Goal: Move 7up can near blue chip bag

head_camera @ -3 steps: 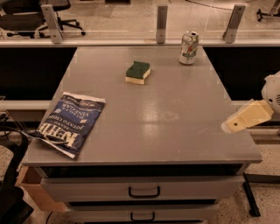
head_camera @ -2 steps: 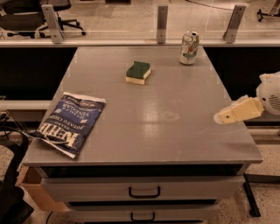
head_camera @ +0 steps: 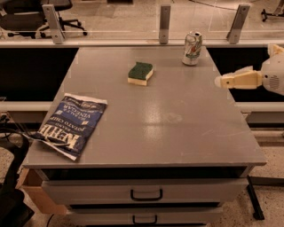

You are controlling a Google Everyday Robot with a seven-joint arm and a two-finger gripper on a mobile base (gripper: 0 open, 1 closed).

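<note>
Since a second ago my claw (head_camera: pixel 219 81) has travelled from the front right part of the tabletop (head_camera: pixel 177 128) toward the far side. It now hangs at the right edge, its cream tip pointing left over the rim. Whether it is apart or together I cannot tell from this angle.

The 7up can (head_camera: pixel 192 48) stands upright near the far right corner of the tabletop, close to the back edge, where it stood before. My claw sits to the right of the can and a little nearer the front, close to it but not touching.

The sponge (head_camera: pixel 140 73), green on top and yellow beneath, lies left of the can in the far middle of the surface and has not shifted.

The blue chip bag (head_camera: pixel 71 124) lies flat at the front left corner, its white lettering upside down from this side. Its lower corner reaches the tabletop's edge and seems to hang a little past it. It too has stayed put. Can and bag are well apart, on opposite corners of the surface, with the sponge roughly between them but nearer the can.

Under the tabletop are two drawers; the upper drawer (head_camera: pixel 146 191) has a dark handle. A cardboard box (head_camera: pixel 33 197) sits on the floor at the lower left. Beyond the barrier posts at the back, an office chair (head_camera: pixel 31 11) stands at the upper left.
</note>
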